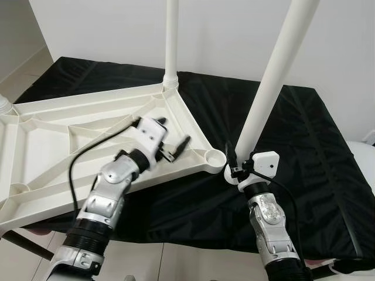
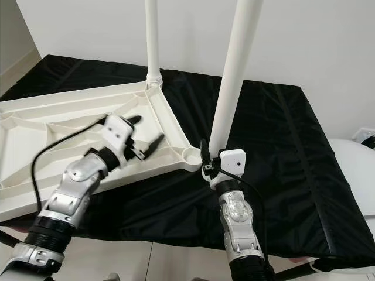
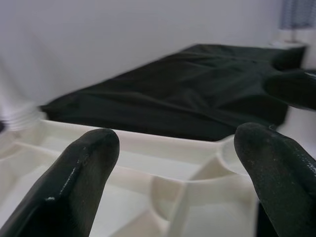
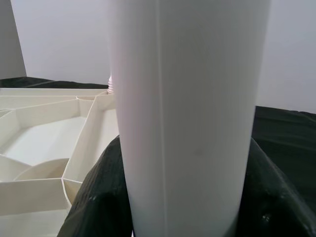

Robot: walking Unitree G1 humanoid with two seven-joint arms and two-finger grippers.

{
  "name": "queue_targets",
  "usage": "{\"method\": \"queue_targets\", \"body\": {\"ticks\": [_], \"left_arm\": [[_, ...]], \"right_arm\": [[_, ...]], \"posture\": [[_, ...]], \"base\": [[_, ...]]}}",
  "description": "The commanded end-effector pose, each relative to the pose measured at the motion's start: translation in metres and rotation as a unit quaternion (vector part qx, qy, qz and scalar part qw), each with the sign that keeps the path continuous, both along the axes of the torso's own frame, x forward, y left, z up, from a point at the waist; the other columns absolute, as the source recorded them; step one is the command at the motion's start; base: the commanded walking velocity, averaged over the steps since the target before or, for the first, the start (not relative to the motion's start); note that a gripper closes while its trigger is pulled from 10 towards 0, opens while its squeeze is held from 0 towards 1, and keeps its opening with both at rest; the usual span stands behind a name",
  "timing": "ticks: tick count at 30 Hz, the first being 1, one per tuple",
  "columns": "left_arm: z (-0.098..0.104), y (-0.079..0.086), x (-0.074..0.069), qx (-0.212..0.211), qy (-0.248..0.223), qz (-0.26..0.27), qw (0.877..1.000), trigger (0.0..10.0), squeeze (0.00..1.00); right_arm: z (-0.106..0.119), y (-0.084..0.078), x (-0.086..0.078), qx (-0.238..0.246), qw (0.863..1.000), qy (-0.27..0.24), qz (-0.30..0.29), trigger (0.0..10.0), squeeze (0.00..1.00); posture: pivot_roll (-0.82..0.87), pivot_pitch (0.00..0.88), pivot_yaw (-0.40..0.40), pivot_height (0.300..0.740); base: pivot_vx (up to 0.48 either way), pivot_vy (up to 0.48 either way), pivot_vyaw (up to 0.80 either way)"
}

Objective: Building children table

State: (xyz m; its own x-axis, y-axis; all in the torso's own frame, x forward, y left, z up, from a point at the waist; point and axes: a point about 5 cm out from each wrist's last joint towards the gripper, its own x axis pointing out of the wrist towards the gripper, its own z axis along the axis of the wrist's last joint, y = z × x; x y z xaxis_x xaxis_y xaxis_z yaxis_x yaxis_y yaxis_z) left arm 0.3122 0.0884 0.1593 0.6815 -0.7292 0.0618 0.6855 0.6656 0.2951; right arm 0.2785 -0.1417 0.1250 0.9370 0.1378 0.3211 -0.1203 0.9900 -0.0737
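**Second leg lined up beside the open corner socket**

I have the white tabletop (image 1: 70,140) lying upside down on the black-covered desk (image 1: 293,146), ribs facing up, so the leg sockets are reachable from above. One leg (image 1: 170,41) already stands upright in the far corner socket. The near corner socket (image 1: 215,157) is empty, and that is where I judge the next leg belongs.

My right pincer (image 1: 235,170) is clamped around the lower end of the second white leg (image 1: 275,70), both black fingers wrapping the tube in the right wrist view. The leg leans, its foot just beside the empty socket but not in it. The right forearm rises nearly vertical from below the desk edge, wrist straight up under the leg.

My left pincer (image 1: 174,146) hovers over the tabletop's ribbed underside near that same corner, fingers (image 3: 89,163) spread apart and holding nothing. I read it as ready to steady the tabletop. The left arm reaches forward and up, elbow bent, wrist angled toward the socket.
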Motion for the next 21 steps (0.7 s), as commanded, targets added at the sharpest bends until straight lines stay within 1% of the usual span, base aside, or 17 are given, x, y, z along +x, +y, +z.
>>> {"method": "queue_targets", "body": {"ticks": [1,3,6,8,10,12,15,16,17,19,21], "left_arm": [[0.001,-0.002,0.000,0.011,-0.004,-0.014,1.000,10.0,0.00],[-0.001,-0.010,0.002,0.025,0.003,-0.042,0.999,10.0,0.00],[-0.002,-0.014,0.003,0.035,0.003,-0.055,0.998,10.0,0.00],[-0.007,-0.018,0.004,0.057,0.014,-0.082,0.995,10.0,0.00],[-0.010,-0.019,0.005,0.071,0.020,-0.094,0.993,10.0,0.00],[-0.017,-0.021,0.004,0.094,0.032,-0.109,0.989,10.0,0.00],[-0.021,-0.022,0.004,0.105,0.038,-0.116,0.987,10.0,0.00],[-0.026,-0.022,0.004,0.119,0.047,-0.120,0.985,10.0,0.00],[-0.026,-0.022,0.004,0.119,0.047,-0.120,0.985,10.0,0.00],[-0.036,-0.022,0.006,0.145,0.068,-0.123,0.979,10.0,0.00],[-0.039,-0.021,0.006,0.152,0.076,-0.124,0.978,10.0,0.00]], "right_arm": [[0.002,0.000,0.000,-0.002,1.000,-0.008,0.000,10.0,0.00],[0.002,0.000,0.000,-0.004,1.000,-0.008,0.002,10.0,0.00],[0.002,0.000,-0.001,-0.006,1.000,-0.008,0.003,10.0,0.00],[0.003,0.000,-0.001,-0.008,1.000,-0.009,0.003,10.0,0.00],[0.003,-0.001,-0.001,-0.008,1.000,-0.009,0.001,10.0,0.00],[0.003,-0.002,-0.001,-0.008,1.000,-0.010,0.000,10.0,0.00],[0.004,-0.002,0.000,-0.008,1.000,-0.011,-0.001,10.0,0.00],[0.004,-0.002,0.000,-0.008,1.000,-0.012,-0.001,10.0,0.00],[0.004,-0.002,0.000,-0.008,1.000,-0.012,-0.001,10.0,0.00],[0.005,-0.002,0.000,-0.008,1.000,-0.014,-0.003,10.0,0.00],[0.006,-0.002,0.000,-0.008,1.000,-0.015,-0.004,10.0,0.00]], "posture": [[0.04,0.000,-0.040,0.740],[0.04,0.000,-0.042,0.740],[0.04,0.000,-0.041,0.740],[0.03,0.000,-0.040,0.740],[0.03,0.000,-0.040,0.740],[0.02,0.000,-0.036,0.740],[0.02,0.000,-0.036,0.740],[0.02,0.000,-0.033,0.740],[0.02,0.000,-0.033,0.740],[0.00,0.000,-0.024,0.740],[0.00,0.000,-0.023,0.740]], "base": [[0.000,0.000,0.00],[0.000,0.000,0.00],[0.000,0.000,0.00],[0.000,0.000,0.00],[0.000,0.000,0.00],[0.000,0.000,0.00],[0.000,0.000,0.00],[0.000,0.000,0.00],[0.000,0.000,0.00],[0.000,0.000,0.00],[0.000,0.000,0.00]]}}
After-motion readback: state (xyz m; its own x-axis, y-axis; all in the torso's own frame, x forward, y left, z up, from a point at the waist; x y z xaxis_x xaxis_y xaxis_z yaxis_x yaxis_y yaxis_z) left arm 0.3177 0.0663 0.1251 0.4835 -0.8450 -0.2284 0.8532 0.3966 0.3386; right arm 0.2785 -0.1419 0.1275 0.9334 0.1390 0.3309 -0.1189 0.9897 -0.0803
